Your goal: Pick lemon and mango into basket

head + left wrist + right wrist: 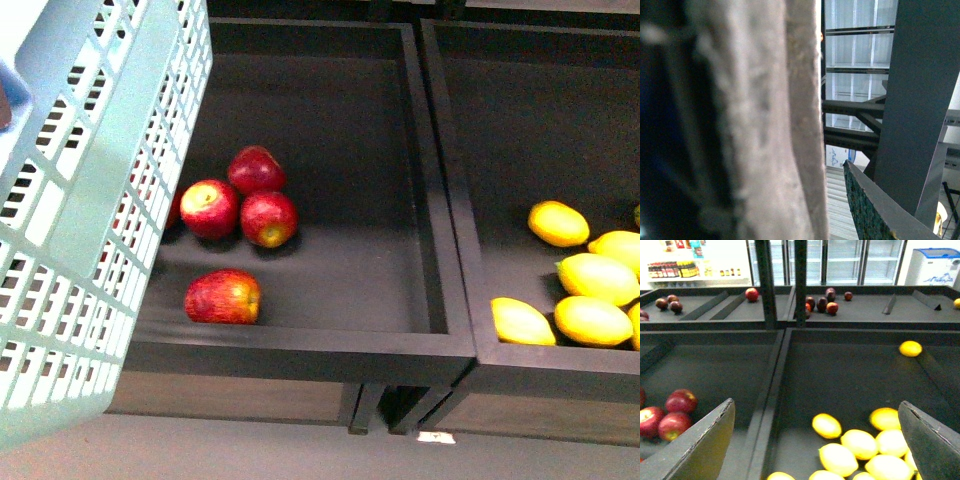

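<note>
Basket (90, 200) left, lemons (597, 277) right; crate (560, 385) tag (436, 437) (unreadable).

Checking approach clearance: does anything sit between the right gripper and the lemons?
Nothing visible does. The open right gripper faces the lemons lying in their bin, with only bare bin floor between them.

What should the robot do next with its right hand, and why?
Probably lower the right hand onto the nearest lemon. The hand is open and empty above the bin, and that lemon lies almost in line with the gap between its tips, not yet grasped.
</note>
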